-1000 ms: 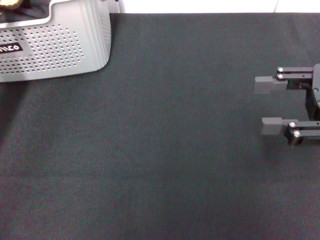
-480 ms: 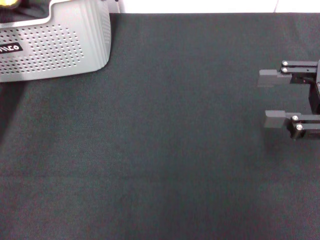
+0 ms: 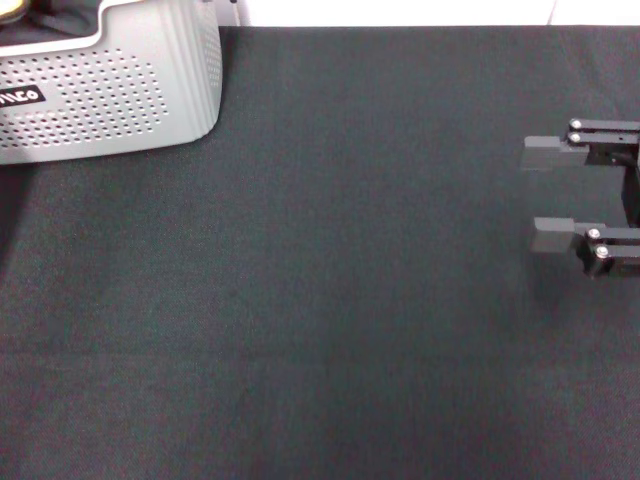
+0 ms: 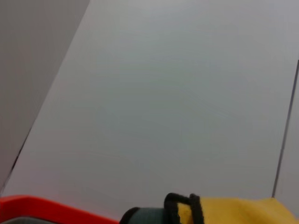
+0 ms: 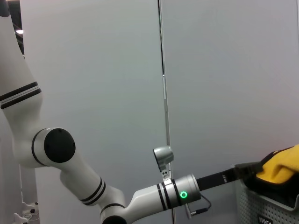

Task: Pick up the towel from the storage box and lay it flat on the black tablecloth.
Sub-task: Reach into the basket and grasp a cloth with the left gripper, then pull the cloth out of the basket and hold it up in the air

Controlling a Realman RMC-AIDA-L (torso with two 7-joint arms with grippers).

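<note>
yellow towel sits in your storage box, left gripper reaching it (grip unclear); black tablecloth bare, right gripper spread wide, idle.

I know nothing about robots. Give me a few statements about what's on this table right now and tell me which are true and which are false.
1. The box stands at the far left of the black cloth. True.
2. The towel lies flat in the middle of the cloth. False: it is bunched up at the box.
3. The right gripper has its fingers apart and holds nothing. True.
4. The box is orange. False: it is light grey with dotted sides.
5. In the right wrist view the left arm reaches to the towel at the box. True.
</note>
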